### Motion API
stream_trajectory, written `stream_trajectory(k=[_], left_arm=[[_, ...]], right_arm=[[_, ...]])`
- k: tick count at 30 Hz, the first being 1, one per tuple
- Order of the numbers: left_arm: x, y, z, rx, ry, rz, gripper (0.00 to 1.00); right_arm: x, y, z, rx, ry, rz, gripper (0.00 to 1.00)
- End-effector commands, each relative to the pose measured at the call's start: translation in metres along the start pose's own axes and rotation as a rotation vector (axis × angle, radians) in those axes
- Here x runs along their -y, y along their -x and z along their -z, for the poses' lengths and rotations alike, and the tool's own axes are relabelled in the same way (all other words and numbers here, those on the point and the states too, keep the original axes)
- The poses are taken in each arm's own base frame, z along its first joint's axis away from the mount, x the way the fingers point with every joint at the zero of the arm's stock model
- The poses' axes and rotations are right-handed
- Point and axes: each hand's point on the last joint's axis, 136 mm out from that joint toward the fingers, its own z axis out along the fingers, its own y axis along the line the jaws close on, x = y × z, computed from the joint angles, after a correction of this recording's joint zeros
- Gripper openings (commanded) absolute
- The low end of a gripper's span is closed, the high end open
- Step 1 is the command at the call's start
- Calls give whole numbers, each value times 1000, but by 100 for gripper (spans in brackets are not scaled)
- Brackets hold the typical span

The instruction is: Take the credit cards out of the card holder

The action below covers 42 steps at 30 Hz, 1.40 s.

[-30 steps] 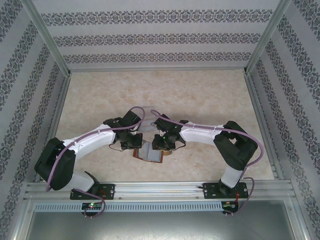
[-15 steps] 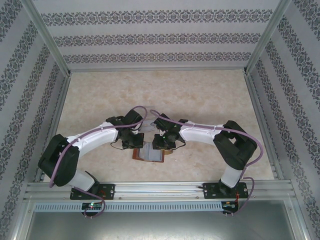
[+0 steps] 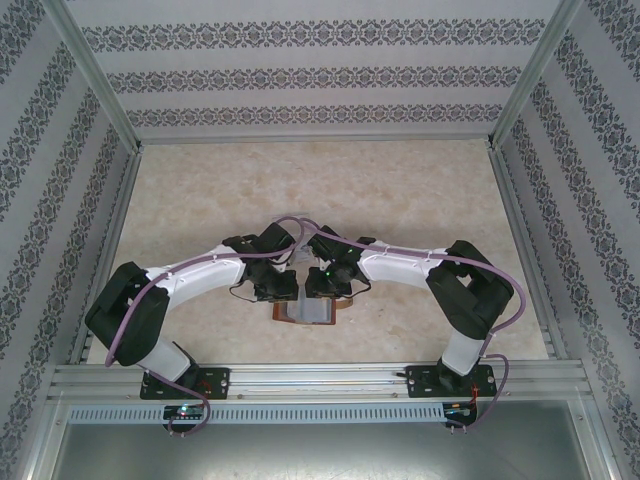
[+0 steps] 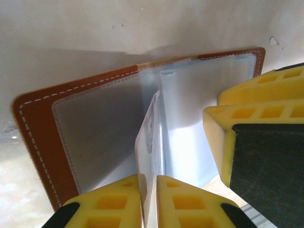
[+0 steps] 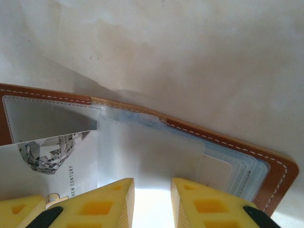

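Note:
The card holder (image 3: 306, 313) lies open on the table near the front, brown leather (image 4: 38, 118) with grey-blue pockets (image 5: 228, 166). My left gripper (image 4: 149, 202) is shut on a pale credit card (image 4: 148, 142) that stands on edge, partly out of a pocket. In the right wrist view that card (image 5: 47, 156) shows a diamond print and the words NEW CENTURY. My right gripper (image 5: 152, 204) is open, its yellow fingers (image 5: 107, 204) a little apart and low over the clear pocket leaves (image 5: 152, 147). From above, the left gripper (image 3: 279, 290) and the right gripper (image 3: 324, 287) meet over the holder.
The beige marbled table (image 3: 400, 190) stretches behind the arms. Patterned walls with aluminium posts (image 3: 110, 110) close in three sides. The right gripper's yellow fingers (image 4: 256, 118) sit close beside the left gripper. A metal rail (image 3: 320, 378) runs along the near edge.
The left arm has swung right, bringing its gripper in beside the right gripper over the holder. The holder has shifted slightly to the right. The right arm has barely moved.

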Motion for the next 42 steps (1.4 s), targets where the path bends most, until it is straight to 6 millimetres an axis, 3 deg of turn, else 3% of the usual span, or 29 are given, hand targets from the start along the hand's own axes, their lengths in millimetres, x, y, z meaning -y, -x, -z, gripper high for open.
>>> stream_trajectory(k=[1, 8, 17, 23, 30, 34, 42], left_arm=[[12, 4, 1, 13, -35, -4, 15], [9, 5, 5, 29, -13, -2, 5], [13, 14, 38, 66, 48, -135, 0], [23, 22, 60, 58, 77, -432, 0], [37, 41, 80, 25, 143, -903, 0], [40, 54, 83, -29, 173, -1109, 0], [32, 92, 86, -147, 236, -1241, 0]], right_arm=[[8, 2, 8, 22, -28, -5, 29], [9, 4, 20, 48, -27, -5, 29], [18, 16, 54, 113, -5, -20, 29], [32, 25, 72, 141, -14, -34, 29], [45, 31, 85, 160, -27, -44, 29], [49, 31, 91, 168, -29, -50, 29], [54, 28, 98, 177, -40, -54, 29]])
